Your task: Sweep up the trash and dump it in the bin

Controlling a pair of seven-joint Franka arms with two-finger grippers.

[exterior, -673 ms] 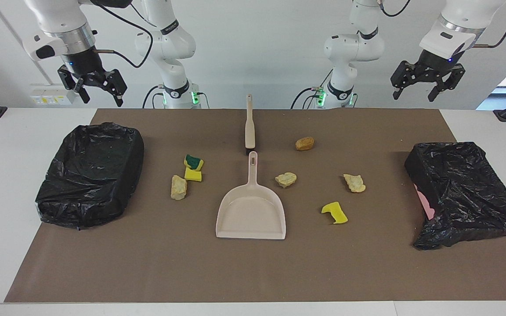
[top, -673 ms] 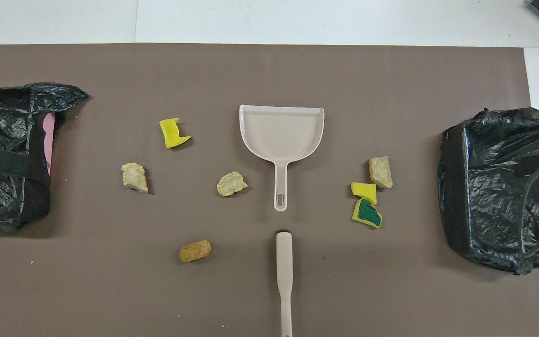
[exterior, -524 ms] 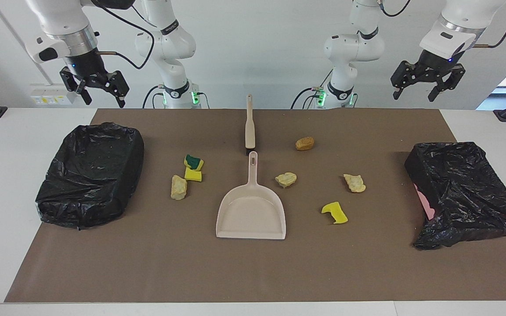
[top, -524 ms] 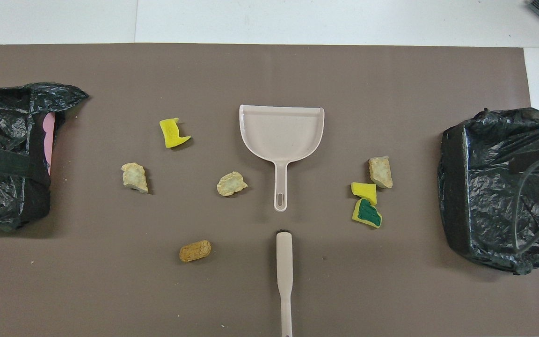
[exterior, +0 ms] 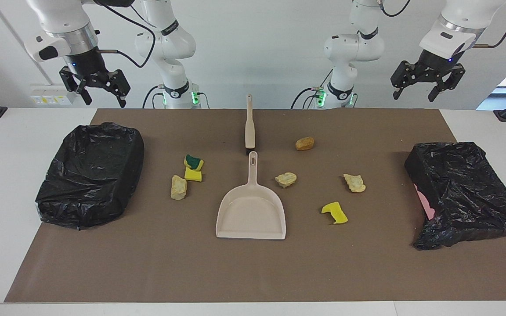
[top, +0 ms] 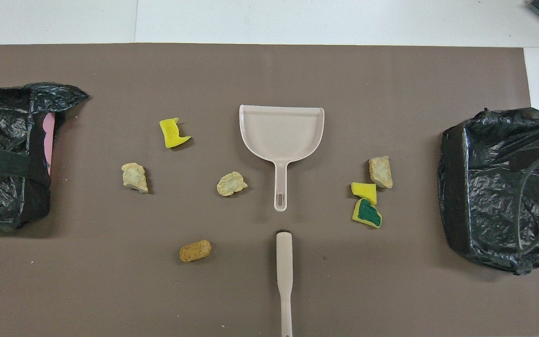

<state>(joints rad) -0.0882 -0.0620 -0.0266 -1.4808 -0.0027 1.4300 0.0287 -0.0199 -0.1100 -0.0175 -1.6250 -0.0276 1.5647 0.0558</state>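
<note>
Hovering spread-jawed and empty, the right gripper (exterior: 99,90) hangs over the right-hand bin; the left gripper (exterior: 414,87) mirrors it. Seven trash scraps (exterior: 287,179) lie mid-mat around the dustpan (exterior: 251,210). Sweeping hasn't begun; grabbing brush (exterior: 249,125) and dustpan looks next.

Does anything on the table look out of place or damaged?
Yes. The black bag on the bin at the left arm's end sits askew: it has slipped and a strip of the pink bin shows. Seven scraps lie scattered around the empty dustpan.
</note>
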